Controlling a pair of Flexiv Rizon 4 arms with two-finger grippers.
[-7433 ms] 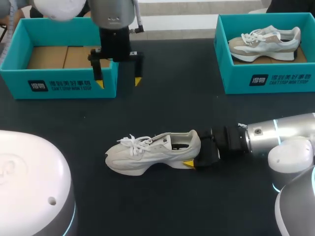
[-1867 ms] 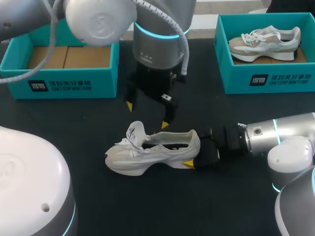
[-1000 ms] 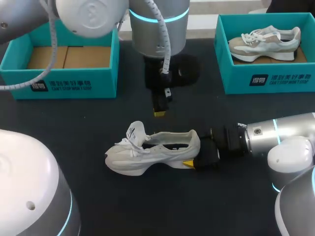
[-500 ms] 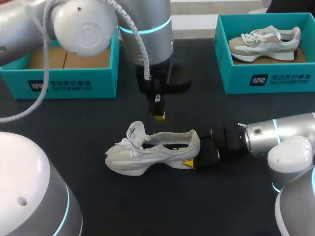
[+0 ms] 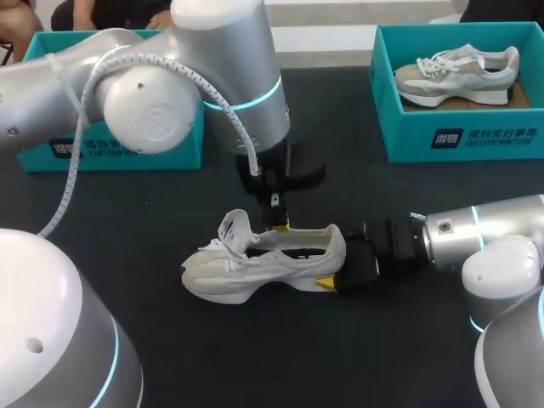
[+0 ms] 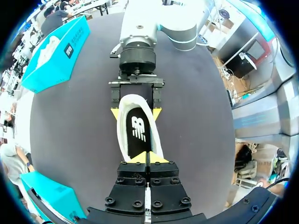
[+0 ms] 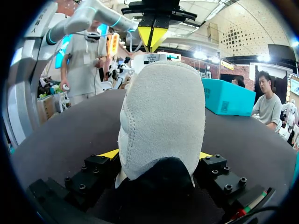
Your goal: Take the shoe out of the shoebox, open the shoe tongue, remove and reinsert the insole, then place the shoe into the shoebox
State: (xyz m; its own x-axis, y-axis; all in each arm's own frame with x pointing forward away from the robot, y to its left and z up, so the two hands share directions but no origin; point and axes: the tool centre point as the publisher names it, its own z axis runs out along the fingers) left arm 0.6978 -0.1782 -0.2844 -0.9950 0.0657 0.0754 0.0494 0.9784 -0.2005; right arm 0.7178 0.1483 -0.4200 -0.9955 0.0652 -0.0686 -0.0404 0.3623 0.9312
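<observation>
Shoe (image 5: pixel 263 263) stands on its sole on the desk (image 5: pixel 340 187), out of the shoebox (image 5: pixel 72 150), toe toward the robot's left. Right end effector (image 5: pixel 337 270) is clamped on the heel from both sides, prob. to stop the shoe sliding or tipping while the other arm works inside it. Tongue (image 5: pixel 234 228) w/ laces is flipped up toward the toe, so the opening is clear and the black insole (image 6: pixel 139 135) shows. Left end effector (image 6: pixel 148 159) hangs tips-down over the collar, fingers pinched narrow w/ nothing seen between them. It's likely lined up to go in for the insole, which isn't out yet.
</observation>
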